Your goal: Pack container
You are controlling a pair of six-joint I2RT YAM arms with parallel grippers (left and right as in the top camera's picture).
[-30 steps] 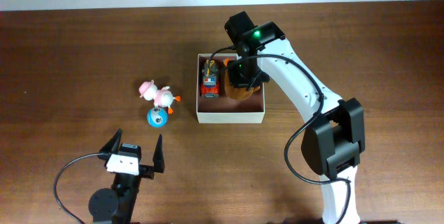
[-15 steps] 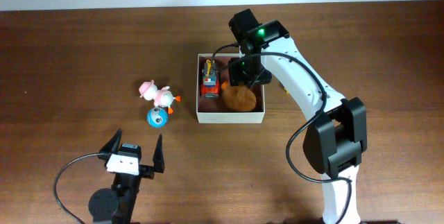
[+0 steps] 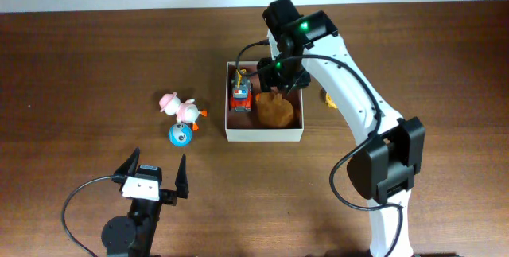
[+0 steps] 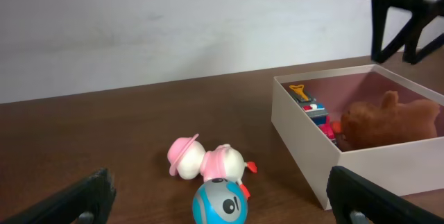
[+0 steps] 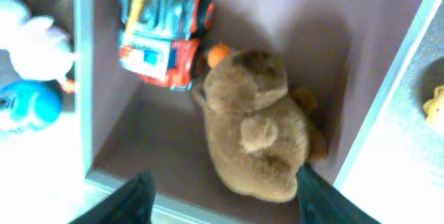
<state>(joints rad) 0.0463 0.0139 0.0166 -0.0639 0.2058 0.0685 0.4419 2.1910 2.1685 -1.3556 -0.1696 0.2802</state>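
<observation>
The container sits near the middle of the table, a little toward 12 o'clock, flat and with its open side up. Inside it, a toy truck lies along the 9 o'clock wall, and a brown plush fills the part toward 5 o'clock, touching the truck's end. My right gripper hangs over the box above the plush, with its fingers about half open and nothing between them. My left gripper waits at 7 o'clock of the table, wide open and also empty. At 9 o'clock of the box, well apart from it, are a pink duck toy and a blue ball, the two just beside each other. A small yellow piece lies at 3 o'clock, near the outer wall. I judge the box to be light and its thin cardboard walls easy to bend, so a push from the side could slide it on the smooth wood. If I must steady it, I would pinch one wall near a corner, where it is stiffer, and with little force. The ball will probably roll if I touch it off-centre.
</observation>
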